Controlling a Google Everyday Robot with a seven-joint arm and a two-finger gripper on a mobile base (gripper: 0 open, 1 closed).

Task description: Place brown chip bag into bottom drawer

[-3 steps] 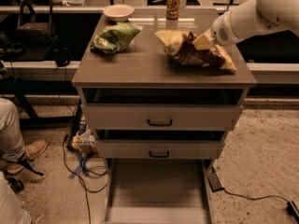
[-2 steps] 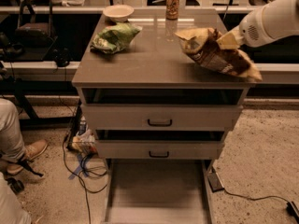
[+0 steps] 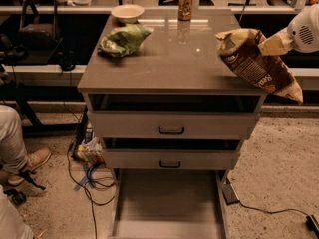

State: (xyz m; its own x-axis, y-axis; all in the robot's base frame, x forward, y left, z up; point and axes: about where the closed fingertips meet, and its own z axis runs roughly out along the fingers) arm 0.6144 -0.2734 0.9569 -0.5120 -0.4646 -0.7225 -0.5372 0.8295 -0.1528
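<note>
Arm: smooth white rounded shell, with a dark round perforated disc set into its side. Tool (image 3: 273, 43): pale, wedge-shaped, sits just off the table's (image 3: 174, 59) right edge.

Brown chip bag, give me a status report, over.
Gripper at right edge, shut on large dark-brown chip bag, held off right corner of grey cabinet. Wide grey-beige bottom drawer open below. Nothing seen blocking.

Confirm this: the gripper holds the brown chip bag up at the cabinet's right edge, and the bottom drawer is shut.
Not quite. The bottom drawer is pulled open, not shut; the camera view shows its floor out in front of the cabinet. The rest stands: the gripper holds the brown chip bag up at the cabinet's right edge.
</note>
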